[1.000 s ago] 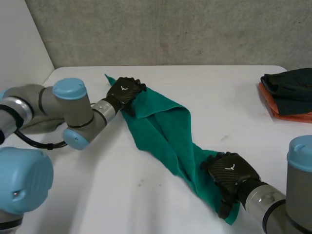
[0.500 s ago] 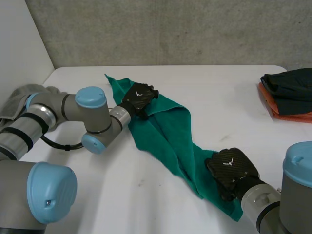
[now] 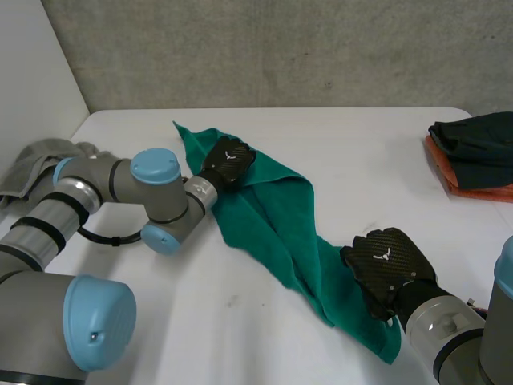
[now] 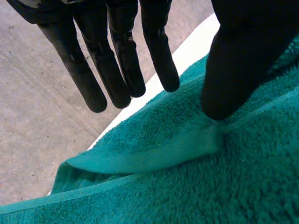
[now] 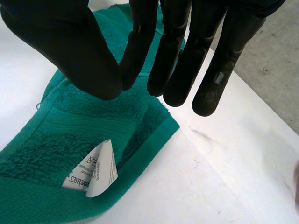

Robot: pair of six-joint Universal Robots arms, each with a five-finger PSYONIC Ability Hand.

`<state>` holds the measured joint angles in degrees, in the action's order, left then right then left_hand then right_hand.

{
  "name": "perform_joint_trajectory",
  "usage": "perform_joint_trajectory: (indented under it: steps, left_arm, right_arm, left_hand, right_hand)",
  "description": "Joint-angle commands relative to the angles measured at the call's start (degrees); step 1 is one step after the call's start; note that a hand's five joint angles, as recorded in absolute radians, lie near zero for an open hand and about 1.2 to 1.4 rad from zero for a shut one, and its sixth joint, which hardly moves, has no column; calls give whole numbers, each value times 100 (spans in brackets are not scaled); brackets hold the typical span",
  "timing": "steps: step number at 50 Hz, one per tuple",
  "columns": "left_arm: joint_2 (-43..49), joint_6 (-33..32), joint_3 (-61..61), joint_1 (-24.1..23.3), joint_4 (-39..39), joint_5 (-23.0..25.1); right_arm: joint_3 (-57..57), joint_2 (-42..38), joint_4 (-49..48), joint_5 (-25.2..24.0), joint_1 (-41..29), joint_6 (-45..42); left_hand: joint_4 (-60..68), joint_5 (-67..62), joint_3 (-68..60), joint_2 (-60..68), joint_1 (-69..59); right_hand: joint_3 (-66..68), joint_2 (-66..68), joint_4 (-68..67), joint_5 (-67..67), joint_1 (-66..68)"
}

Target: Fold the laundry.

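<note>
A green towel lies bunched in a long diagonal strip on the white table. My left hand rests on its far end. In the left wrist view the thumb presses on a raised fold of the towel, while the fingers stay straight past the towel's edge. My right hand is over the near end. In the right wrist view the right hand's thumb meets a finger just above the towel's corner, where a white label sticks out. No cloth shows between them.
A pile of dark and orange clothes sits at the table's right edge. A grey cloth lies at the left edge behind my left arm. Bare table lies on both sides of the towel.
My left arm has swung in and its hand has slid a little along the towel's far end. My right hand has brought its thumb and fingers together and risen a little.
</note>
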<state>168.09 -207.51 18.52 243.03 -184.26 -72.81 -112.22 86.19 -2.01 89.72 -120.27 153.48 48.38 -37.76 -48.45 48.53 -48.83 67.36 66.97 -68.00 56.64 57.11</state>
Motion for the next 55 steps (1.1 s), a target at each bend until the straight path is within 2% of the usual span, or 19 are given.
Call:
perform_joint_trajectory:
  steps: [1,5,8,11,14,15,17,19,30,31,32,33,43,48,51,53,55]
  left_arm:
    - [57,-219,-42,-36,-4,-5]
    - [39,-290,11,-142,-110,-93]
    - [-110,-378,239,-248,-294,-339]
    - [-618,-395,757,-256,-610,-523]
    - [-1260,-387,1512,-239,-1040,-559]
    - [-1418,-387,1697,-230,-1181,-567]
    - [-1822,-387,2197,-221,-1584,-576]
    - [-2025,-387,2436,-213,-1753,-568]
    - [-2860,-325,3938,-282,-1657,-611]
    - [-2887,-325,4053,-291,-1657,-620]
    - [-2914,-316,4158,-309,-1666,-629]
    - [-2975,-308,4386,-335,-1666,-629]
    - [-3371,-255,4994,-415,-1674,-787]
    - [-3459,-246,5030,-406,-1666,-840]
    - [-3459,-202,5047,-388,-1666,-840]
    - [-3468,-141,5047,-379,-1666,-840]
    - [-3468,-9,5021,-371,-1674,-831]
  right_arm:
    - [8,-5,-10,-25,3,-11]
    - [16,-5,-37,-104,12,15]
    - [51,-40,-46,-200,99,50]
    - [60,-67,-46,-245,310,76]
    - [78,-76,-28,-359,583,103]
    - [95,-84,-2,-437,679,103]
    - [139,-93,16,-508,759,112]
    - [192,-111,51,-622,872,164]
    - [421,-436,701,-921,1155,920]
    - [403,-462,719,-965,1146,938]
    - [368,-523,745,-1018,1146,955]
    - [351,-550,745,-1018,1146,955]
    - [210,-1077,333,-975,830,991]
    - [227,-1306,-89,-659,706,982]
    - [289,-1543,-361,-360,636,903]
    - [324,-1570,-545,-246,636,894]
    - [341,-1526,-660,-254,645,876]
  left_hand:
    - [3155,-3217,-3148,3140,-3110]
    - [3162,-3224,-3155,3147,-3117]
    - [3162,-3224,-3155,3147,-3117]
    - [3162,-3224,-3155,3147,-3117]
    - [3162,-3224,-3155,3147,-3117]
    - [3162,-3224,-3155,3147,-3117]
    - [3162,-3224,-3155,3147,-3117]
    - [3162,-3224,-3155,3147,-3117]
    - [3162,-3224,-3155,3147,-3117]
    - [2465,-2527,-2458,2449,-2420]
    - [626,-688,-619,611,-581]
    - [-2440,2378,2447,-2455,2485]
    - [-2437,2375,2444,-2453,2482]
    - [-2454,2392,2461,-2469,2499]
    - [-2470,2408,2478,-2486,2515]
    - [-2471,2409,2478,-2486,2516]
    - [-2471,2409,2478,-2486,2516]
  right_hand:
    - [1264,1303,-1200,1336,2289]
    - [1264,1303,-1200,1336,2289]
    - [1264,1303,-1200,1336,2289]
    - [1170,1209,-1106,1242,2195]
    - [-1830,-1792,1895,-1759,-806]
    - [-4290,-4251,4354,-4218,-3265]
    - [-5286,-5248,5351,-5215,-4262]
    - [-5736,-5697,5800,-5664,-4711]
    - [-5736,-5697,5800,-5664,-4711]
    - [-5736,-5697,5800,-5664,-4711]
    - [-5736,-5697,5800,-5664,-4711]
    - [-5736,-5697,5800,-5664,-4711]
    - [-5736,-5697,5800,-5664,-4711]
    - [-5596,-5557,5660,-5524,-4571]
    - [-2007,-1968,2071,-1935,-982]
    - [1247,1285,-1182,1318,2271]
    - [1264,1303,-1200,1336,2289]
